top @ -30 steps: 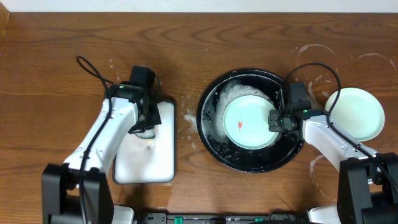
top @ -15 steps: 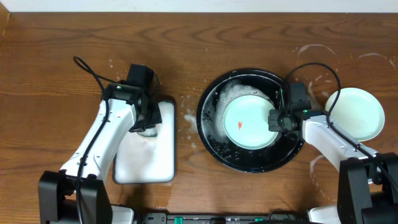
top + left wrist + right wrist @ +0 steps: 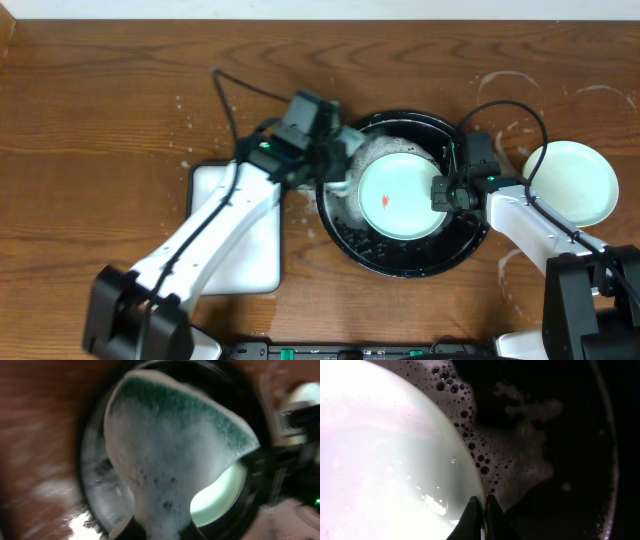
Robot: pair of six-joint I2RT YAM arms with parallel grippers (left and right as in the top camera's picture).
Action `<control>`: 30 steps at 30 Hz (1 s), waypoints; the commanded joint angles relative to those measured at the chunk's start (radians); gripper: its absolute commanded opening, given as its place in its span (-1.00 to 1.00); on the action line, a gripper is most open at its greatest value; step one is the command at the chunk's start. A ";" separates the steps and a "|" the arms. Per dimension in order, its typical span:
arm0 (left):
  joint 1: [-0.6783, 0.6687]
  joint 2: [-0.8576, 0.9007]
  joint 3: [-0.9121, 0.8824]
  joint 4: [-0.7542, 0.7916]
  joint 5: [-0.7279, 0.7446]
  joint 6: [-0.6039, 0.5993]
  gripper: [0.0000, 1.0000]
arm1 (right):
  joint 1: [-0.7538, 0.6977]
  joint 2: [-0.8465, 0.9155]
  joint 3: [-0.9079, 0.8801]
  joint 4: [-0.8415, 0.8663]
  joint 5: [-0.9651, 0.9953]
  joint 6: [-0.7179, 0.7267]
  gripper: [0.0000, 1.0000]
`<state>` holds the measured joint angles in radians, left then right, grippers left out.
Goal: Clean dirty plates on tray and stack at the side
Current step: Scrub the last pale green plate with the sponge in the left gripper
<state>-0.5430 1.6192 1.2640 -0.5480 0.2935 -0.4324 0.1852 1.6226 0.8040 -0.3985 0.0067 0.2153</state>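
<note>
I see that the surface [image 3: 100,100] is brown wood with clear grain and a slight shine, with dull whitish ring marks near its far right corner. The tray [image 3: 400,262] looks like glossy black plastic, wet and foamy. The mint plate [image 3: 405,200] inside it is smooth and glossy. The sponge [image 3: 165,450] has a rough green layer under white foam. The sponge tray [image 3: 212,185] is white, smooth and rather matt.

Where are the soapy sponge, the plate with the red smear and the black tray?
soapy sponge [image 3: 170,460], left wrist view, its foamy face.
plate with the red smear [image 3: 410,200], overhead view, its pale middle.
black tray [image 3: 400,258], overhead view, sudsy floor by its lower rim.
</note>
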 commanded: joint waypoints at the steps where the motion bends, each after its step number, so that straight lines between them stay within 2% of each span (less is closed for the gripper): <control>1: -0.043 0.129 0.013 0.084 0.131 -0.119 -0.85 | 0.006 0.017 0.005 0.003 -0.037 -0.038 -0.98; 3: -0.077 0.219 0.013 0.195 0.214 -0.185 -0.85 | 0.006 0.017 0.005 0.003 -0.037 -0.037 -0.98; 5: -0.106 0.274 0.013 0.257 0.230 -0.232 -0.85 | 0.006 0.017 0.005 0.003 -0.038 -0.037 -0.98; 13: -0.180 0.432 0.013 0.290 0.180 -0.276 -0.85 | 0.006 0.017 0.005 0.003 -0.039 -0.037 -0.98; 15: -0.182 0.459 0.013 0.256 0.103 -0.276 -0.85 | 0.006 0.017 0.005 0.003 -0.042 -0.037 -0.98; 23: -0.180 0.472 0.055 -0.017 -0.520 -0.188 -0.85 | 0.006 0.017 0.005 -0.002 -0.042 -0.037 -0.98; 27: -0.180 0.472 0.097 -0.052 -0.554 -0.140 -0.85 | 0.006 0.017 0.005 -0.002 -0.042 -0.037 -0.98; 30: -0.182 0.472 0.109 -0.025 -0.505 -0.142 -0.85 | 0.006 0.017 0.005 -0.005 -0.042 -0.037 -0.98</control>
<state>-0.7567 2.0384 1.3876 -0.5655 -0.0372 -0.6186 0.1879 1.6245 0.8040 -0.3985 -0.0772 0.1970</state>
